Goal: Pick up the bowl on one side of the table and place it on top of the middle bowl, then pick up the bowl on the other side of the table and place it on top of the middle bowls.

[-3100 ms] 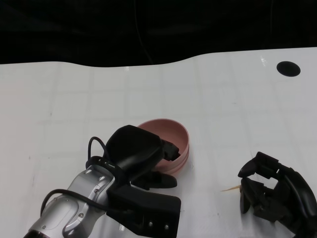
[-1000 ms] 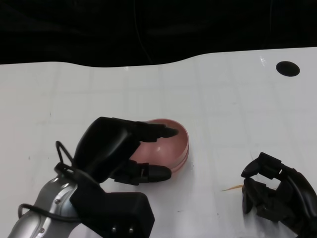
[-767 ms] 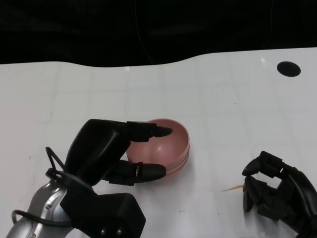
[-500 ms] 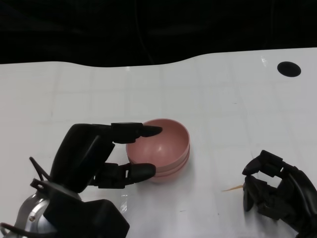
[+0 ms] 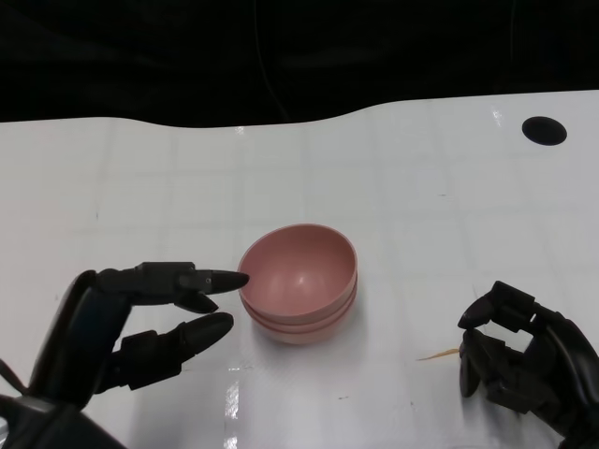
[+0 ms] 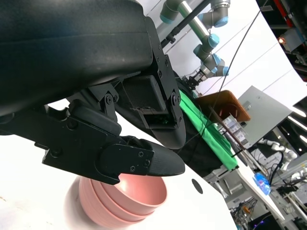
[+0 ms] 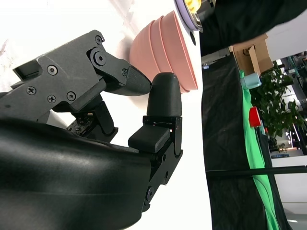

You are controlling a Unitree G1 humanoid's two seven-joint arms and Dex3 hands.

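1. Backing off toward seven o'clock, the left hand has let go of the bowls; its fingers are now spread, holding nothing, their tips just beside the rim.
2. Three pink bowls sit nested in the middle of the table, so stacking looks finished.
3. Risk, as I judge it: a fingertip close to the rim could nudge the stack if the hand swings inward.
4. Right hand rests at four o'clock, well apart from the stack, fingers curled inward, holding nothing.
5. A thin sliver lies beside it.
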